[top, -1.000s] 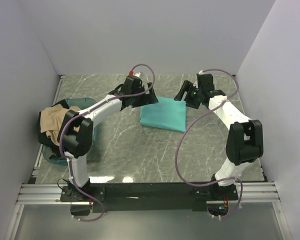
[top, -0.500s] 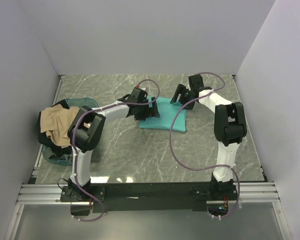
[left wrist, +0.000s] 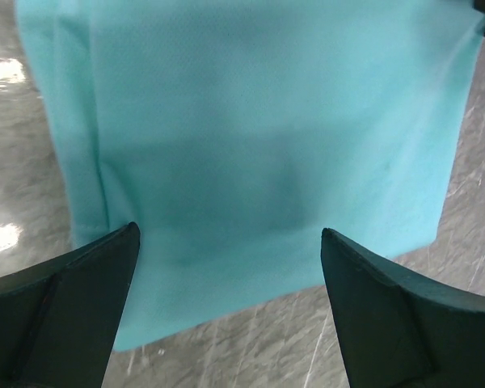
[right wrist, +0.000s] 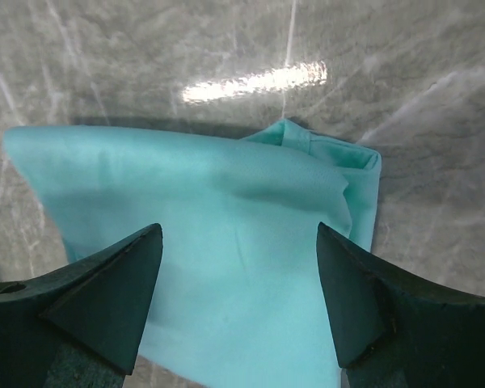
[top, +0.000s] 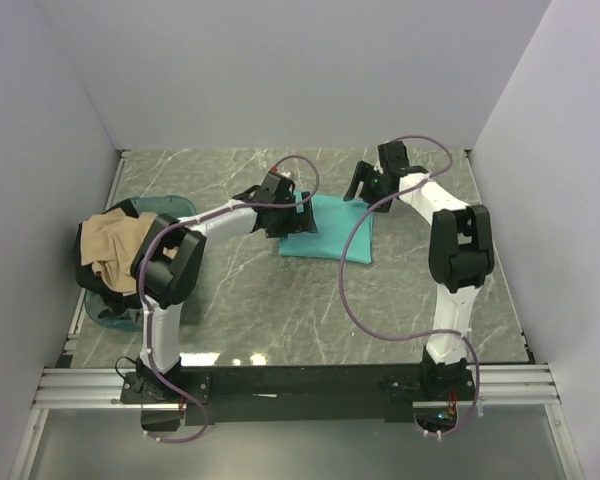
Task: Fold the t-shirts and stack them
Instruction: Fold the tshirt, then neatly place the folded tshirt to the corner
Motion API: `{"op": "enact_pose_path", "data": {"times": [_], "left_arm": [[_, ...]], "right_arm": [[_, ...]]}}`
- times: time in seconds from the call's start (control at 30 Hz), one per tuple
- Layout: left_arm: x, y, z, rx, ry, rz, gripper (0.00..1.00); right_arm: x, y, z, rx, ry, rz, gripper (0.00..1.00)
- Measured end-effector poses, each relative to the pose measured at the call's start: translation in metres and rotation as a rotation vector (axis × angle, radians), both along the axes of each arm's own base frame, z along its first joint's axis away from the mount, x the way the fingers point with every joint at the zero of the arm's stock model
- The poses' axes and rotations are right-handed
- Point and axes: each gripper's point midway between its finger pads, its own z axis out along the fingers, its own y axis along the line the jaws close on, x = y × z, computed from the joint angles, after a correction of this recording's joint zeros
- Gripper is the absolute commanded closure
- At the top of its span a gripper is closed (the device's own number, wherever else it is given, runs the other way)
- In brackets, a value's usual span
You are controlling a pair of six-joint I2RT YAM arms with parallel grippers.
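Note:
A teal t-shirt (top: 332, 232) lies folded into a flat rectangle on the marble table, at the middle back. My left gripper (top: 296, 218) is open and empty, low over the shirt's left edge; the cloth (left wrist: 259, 137) fills the left wrist view between the fingers. My right gripper (top: 361, 185) is open and empty over the shirt's far right corner; the shirt (right wrist: 226, 242) shows in the right wrist view with a bunched corner. A tan t-shirt (top: 120, 245) lies crumpled on dark shirts (top: 86, 262) at the left.
A translucent bluish tub (top: 170, 207) at the left edge holds the tan and dark shirts. Grey walls close in the table on three sides. The marble table (top: 280, 310) shows bare between the teal shirt and the arm bases.
Both grippers came down onto the teal shirt's edges over the last second. The left one moved lower; the right one also moved lower, over the far right corner.

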Motion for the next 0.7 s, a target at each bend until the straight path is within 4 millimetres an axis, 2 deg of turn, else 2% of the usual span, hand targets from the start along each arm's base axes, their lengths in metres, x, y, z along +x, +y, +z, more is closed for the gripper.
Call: {"op": "enact_pose_path", "data": {"times": [0.07, 0.17, 0.27, 0.33, 0.4, 0.5, 0.6, 0.7], "left_arm": [[0.001, 0.004, 0.009, 0.014, -0.018, 0.008, 0.01], [0.007, 0.009, 0.027, 0.028, -0.057, 0.034, 0.01], [0.018, 0.013, 0.043, 0.034, -0.097, 0.059, 0.01], [0.024, 0.016, 0.047, 0.044, -0.112, 0.076, 0.01], [0.028, 0.023, 0.046, 0.071, -0.111, 0.095, 0.01], [0.042, 0.025, 0.043, 0.100, -0.118, 0.112, 0.02], [0.053, 0.026, 0.032, 0.122, -0.113, 0.118, 0.09], [0.060, 0.027, 0.014, 0.155, -0.089, 0.116, 0.18]], "right_arm": [[-0.003, -0.003, 0.015, -0.010, -0.029, -0.003, 0.17], [-0.021, -0.009, 0.044, -0.013, -0.089, -0.013, 0.17], [-0.053, -0.017, 0.077, -0.008, -0.163, -0.031, 0.17], [-0.076, -0.023, 0.089, -0.006, -0.204, -0.045, 0.17], [-0.091, -0.028, 0.091, -0.009, -0.214, -0.054, 0.17], [-0.114, -0.035, 0.080, -0.026, -0.195, -0.067, 0.17], [-0.134, -0.040, 0.067, -0.040, -0.164, -0.078, 0.17], [-0.147, -0.044, 0.063, -0.049, -0.156, -0.084, 0.17]]}}
